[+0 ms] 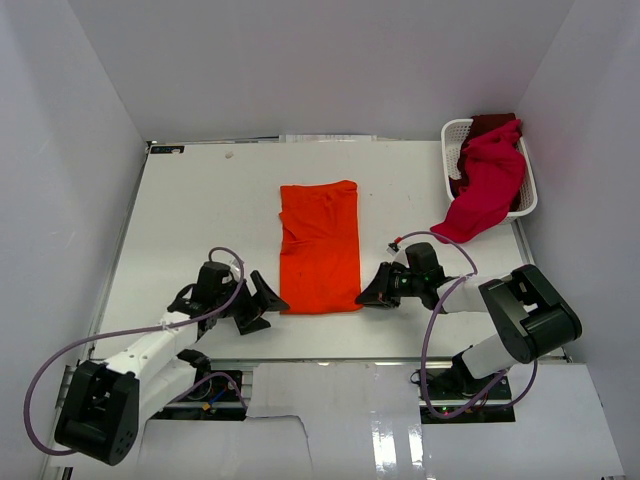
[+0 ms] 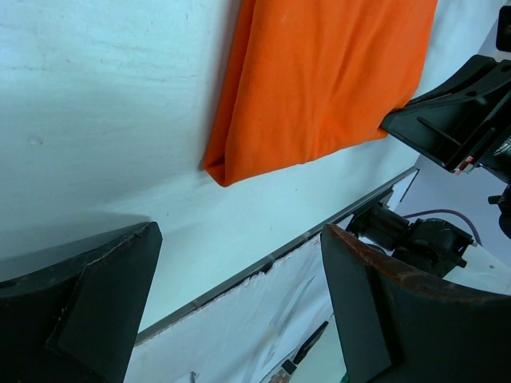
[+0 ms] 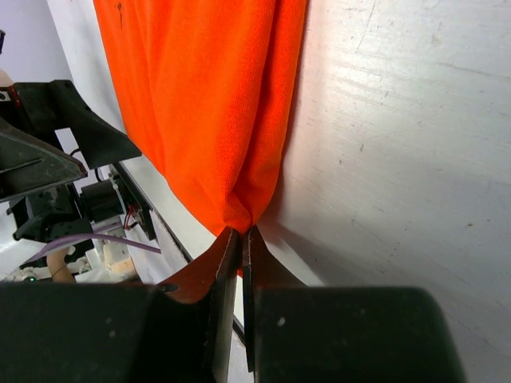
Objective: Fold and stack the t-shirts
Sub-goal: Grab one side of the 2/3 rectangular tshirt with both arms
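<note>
Left hand (image 1: pixel 264 305) wide open, empty; right hand (image 1: pixel 372 296) pinches corner of bright orange cloth t-shirt (image 1: pixel 320 250). White plastic lattice basket (image 1: pixel 451 136) holds crimson-magenta t-shirt (image 1: pixel 490 185), dark red t-shirt (image 1: pixel 492 122).

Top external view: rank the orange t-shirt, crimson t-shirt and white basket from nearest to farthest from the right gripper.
1. orange t-shirt, centre, near corner pinched by the right gripper.
2. crimson t-shirt, right, spilling out toward it.
3. white basket, far right corner.
</note>
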Robot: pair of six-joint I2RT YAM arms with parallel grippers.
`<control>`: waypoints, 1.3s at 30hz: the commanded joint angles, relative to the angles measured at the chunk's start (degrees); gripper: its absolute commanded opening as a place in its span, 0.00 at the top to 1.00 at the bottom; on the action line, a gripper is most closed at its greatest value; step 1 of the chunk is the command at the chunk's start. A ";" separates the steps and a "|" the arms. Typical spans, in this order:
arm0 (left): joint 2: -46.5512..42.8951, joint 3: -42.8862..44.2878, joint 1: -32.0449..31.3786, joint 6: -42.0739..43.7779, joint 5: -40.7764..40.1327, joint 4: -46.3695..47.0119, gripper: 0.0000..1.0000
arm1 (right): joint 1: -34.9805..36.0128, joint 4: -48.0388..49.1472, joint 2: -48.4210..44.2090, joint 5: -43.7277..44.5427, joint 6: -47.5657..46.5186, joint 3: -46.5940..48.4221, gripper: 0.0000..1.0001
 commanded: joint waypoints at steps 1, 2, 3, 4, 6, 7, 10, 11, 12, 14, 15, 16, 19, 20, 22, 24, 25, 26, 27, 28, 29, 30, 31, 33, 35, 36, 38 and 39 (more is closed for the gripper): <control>-2.48 -2.67 0.00 -4.10 -1.26 -0.88 0.07 | 0.15 0.80 -0.97 0.25 -0.66 1.77 0.92; -2.66 -2.93 0.00 -4.46 -1.43 -0.88 0.07 | 0.15 0.97 -0.96 0.16 -0.31 1.77 0.92; -2.22 -3.45 0.00 -4.63 -1.61 -0.09 0.07 | 0.15 1.32 -1.05 -0.02 -0.05 1.77 0.92; -1.87 -3.90 0.00 -5.16 -1.35 0.87 0.07 | 0.15 1.59 -1.14 -0.28 0.21 1.68 0.92; -0.99 -4.77 0.00 -6.13 -0.82 3.41 0.07 | 0.15 2.72 -1.40 -0.80 1.62 1.42 0.92; -0.03 -5.56 0.00 -7.09 -0.30 4.30 0.07 | 0.15 3.08 -1.49 -1.07 2.06 1.59 0.92; 0.42 -7.23 0.00 -8.59 -0.12 7.03 0.07 | 0.24 3.52 -1.76 -1.60 3.38 1.94 0.92; 0.33 -7.59 0.00 -9.37 -0.55 7.47 0.07 | 0.24 3.70 -1.93 -1.69 3.82 1.95 0.92; 0.16 -8.11 0.00 -9.73 -0.82 8.43 0.07 | 0.24 4.05 -2.11 -2.04 4.95 1.86 0.92; 0.15 -9.60 0.00 -10.61 -1.00 9.66 0.07 | 0.24 5.88 -2.28 -2.65 6.62 1.42 0.92; 0.07 -10.05 0.00 -10.87 -1.17 10.63 0.07 | 0.24 6.59 -2.46 -3.09 8.55 1.16 0.92; 0.15 -10.40 0.00 -11.05 -1.26 10.98 0.07 | 0.24 7.47 -2.63 -3.35 9.35 0.90 0.92; 0.42 -11.54 0.00 -11.40 -2.22 12.04 0.07 | 0.33 8.53 -3.25 -3.10 10.93 0.80 0.92; 0.59 -11.98 0.00 -11.32 -2.58 12.22 0.07 | 0.33 8.62 -3.42 -3.01 11.38 0.80 0.92; 0.68 -12.42 0.00 -11.49 -3.54 12.83 0.07 | 0.24 9.41 -3.69 -2.92 13.21 0.72 0.92; 0.94 -13.21 0.00 -12.28 -4.42 13.71 0.07 | 0.33 11.42 -3.52 -3.35 15.06 0.45 0.92; 0.94 -13.65 0.00 -12.63 -4.77 15.19 0.07 | 0.24 11.78 -3.43 -3.44 15.77 0.28 0.92; 1.03 -14.00 0.00 -12.89 -5.21 16.08 0.07 | 0.33 11.96 -3.16 -3.53 17.08 0.36 0.92; 1.12 -14.79 0.00 -13.16 -5.65 17.39 0.07 | 0.33 12.31 -2.64 -3.79 17.70 0.28 0.92; 1.38 -15.23 0.00 -13.60 -6.26 18.19 0.07 | 0.33 12.57 -2.37 -3.97 18.32 0.36 0.92; 1.73 -15.59 0.00 -13.86 -6.53 18.98 0.07 | 0.33 13.01 -2.11 -4.23 20.06 0.10 0.92; 2.00 -15.94 0.00 -13.95 -6.80 20.03 0.07 | 0.33 13.36 -1.59 -4.50 20.95 -0.25 0.92; 2.61 -16.29 0.00 -14.13 -7.49 20.39 0.07 | 0.33 13.89 -1.41 -4.41 21.83 -0.42 0.92; 3.40 -16.47 0.00 -14.04 -8.11 21.44 0.07 | 0.33 14.50 -1.14 -4.50 24.02 -0.86 0.92; 4.54 -16.29 0.00 -13.43 -9.17 21.53 0.07 | 0.33 14.68 -0.79 -4.41 25.17 -1.30 0.92; 4.98 -16.12 0.00 -13.16 -9.34 21.54 0.07 | 0.33 14.86 -0.70 -4.41 26.66 -1.39 0.92; 6.04 -15.59 0.00 -12.46 -10.04 21.54 0.07 | 0.33 17.82 0.00 -5.28 28.77 -2.44 0.92; 6.30 -15.41 -0.09 -12.37 -10.31 21.54 0.07 | 0.33 19.07 0.35 -5.55 30.87 -2.71 0.92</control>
